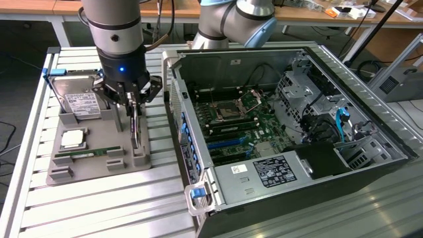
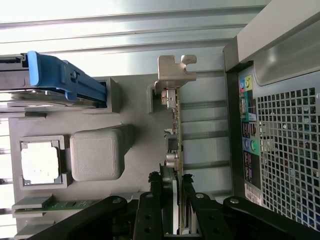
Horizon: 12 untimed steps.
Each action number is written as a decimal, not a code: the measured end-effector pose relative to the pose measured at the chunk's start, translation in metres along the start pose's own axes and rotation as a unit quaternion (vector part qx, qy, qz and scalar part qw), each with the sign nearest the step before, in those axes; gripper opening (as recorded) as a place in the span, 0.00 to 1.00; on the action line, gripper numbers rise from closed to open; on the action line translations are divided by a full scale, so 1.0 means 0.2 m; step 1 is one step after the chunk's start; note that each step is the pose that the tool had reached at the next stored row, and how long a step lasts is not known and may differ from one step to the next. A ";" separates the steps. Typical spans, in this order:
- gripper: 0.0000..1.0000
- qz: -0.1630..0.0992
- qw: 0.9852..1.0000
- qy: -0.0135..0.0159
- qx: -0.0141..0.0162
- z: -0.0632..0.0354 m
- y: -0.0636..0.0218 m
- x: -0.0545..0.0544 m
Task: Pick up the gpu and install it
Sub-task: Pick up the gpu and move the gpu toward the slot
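The gpu [image 1: 135, 130] stands on its thin edge in a slot of the gray tray [image 1: 99, 163], right under the claw [image 1: 134, 106]. The claw comes down from above and pinches the top edge of the gpu, with one finger on each flat side. In the wrist view the gpu [image 2: 175, 125] looks like a thin line that runs away from the claw [image 2: 175, 200], and its silver bracket [image 2: 175, 75] sits at the end far from the claw. The bottom of the gpu is in the tray [image 2: 140, 130], so it is not lifted out yet. On one side of the claw, close by, the big open computer [image 1: 284, 124] lies on the table [image 1: 99, 208], with its green board facing up. Its back wall with small holes [image 2: 285, 145] is just beside the gpu. On the other side of the claw, a hard drive [image 1: 79, 101] with a blue frame [image 2: 65, 80] leans in the tray. Near it a square silver chip [image 1: 71, 139] lies flat in its own spot. A thin green stick [image 1: 86, 154] lies in a slot next to the chip [image 2: 40, 162].
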<state>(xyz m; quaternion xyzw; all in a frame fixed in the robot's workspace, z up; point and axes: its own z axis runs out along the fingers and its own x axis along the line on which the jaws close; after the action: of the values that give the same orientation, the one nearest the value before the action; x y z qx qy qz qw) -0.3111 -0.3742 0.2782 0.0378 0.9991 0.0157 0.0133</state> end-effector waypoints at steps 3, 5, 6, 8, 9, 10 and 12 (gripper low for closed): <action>0.27 0.000 1.000 0.000 0.000 -0.003 0.000 0.00; 0.27 0.000 1.000 0.000 0.000 -0.005 0.000 0.00; 0.27 0.000 1.000 0.000 0.000 -0.006 0.000 0.00; 0.27 0.000 1.000 0.000 0.000 -0.008 0.000 0.00; 0.27 0.000 1.000 0.000 0.000 -0.009 0.000 0.00; 0.27 0.000 1.000 0.000 0.000 -0.010 0.000 0.00; 0.27 0.000 1.000 0.000 0.000 -0.013 0.000 0.00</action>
<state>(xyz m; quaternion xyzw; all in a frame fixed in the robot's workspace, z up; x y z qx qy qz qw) -0.3110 -0.3742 0.2807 0.0378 0.9991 0.0157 0.0133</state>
